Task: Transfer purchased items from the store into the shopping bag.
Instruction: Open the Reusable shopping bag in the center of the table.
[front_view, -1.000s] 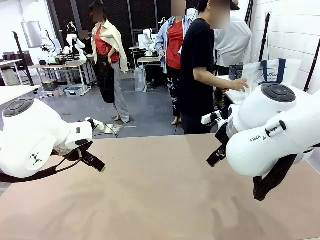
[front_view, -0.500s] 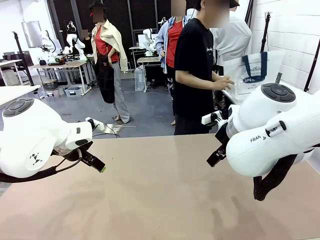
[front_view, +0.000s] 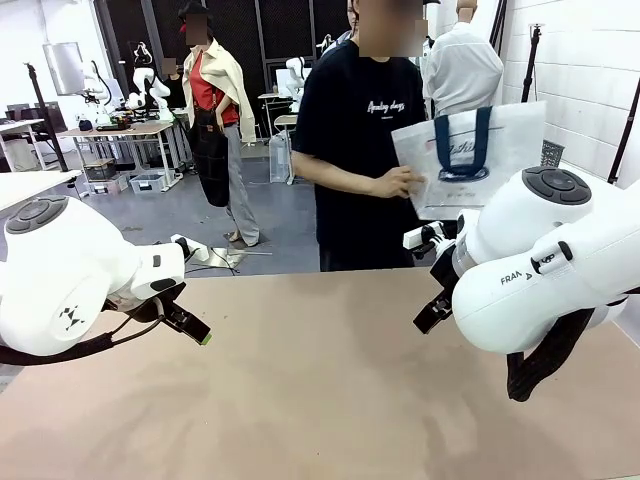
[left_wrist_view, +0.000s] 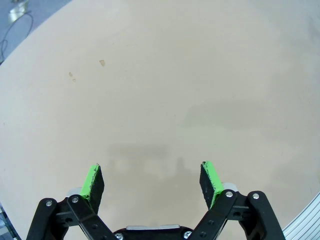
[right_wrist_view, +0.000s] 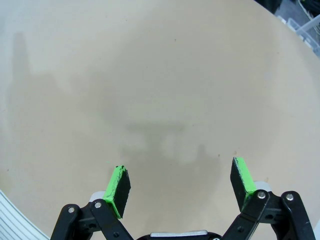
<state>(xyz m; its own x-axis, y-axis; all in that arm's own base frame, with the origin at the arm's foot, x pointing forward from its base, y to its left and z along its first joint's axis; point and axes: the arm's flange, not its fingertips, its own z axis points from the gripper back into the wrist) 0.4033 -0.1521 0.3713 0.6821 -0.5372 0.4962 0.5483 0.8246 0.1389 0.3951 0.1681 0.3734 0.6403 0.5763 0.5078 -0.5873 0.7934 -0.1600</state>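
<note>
At the table's far side a person stands holding the shopping bag (front_view: 470, 160), a translucent white one with navy handles, out to their side with a hand (front_view: 400, 182). It hangs above the far edge and touches nothing on the table. The store and the purchased items are out of view. My left gripper (front_view: 195, 328) hovers low at the left, and in its wrist view the left gripper (left_wrist_view: 152, 180) is open over bare tabletop. My right gripper (front_view: 432, 313) sits at the right, and its wrist view has the right gripper (right_wrist_view: 180, 187) open too, with nothing between the green pads.
The tan table (front_view: 320, 400) spreads between both arms. My right arm's bulky white housing (front_view: 550, 270) takes up the right side. Beyond the table lie a grey floor, other tables and more people.
The person turned from the right-hand side table toward my table and carried the bag leftward, now facing me with it. Neither arm moved.
</note>
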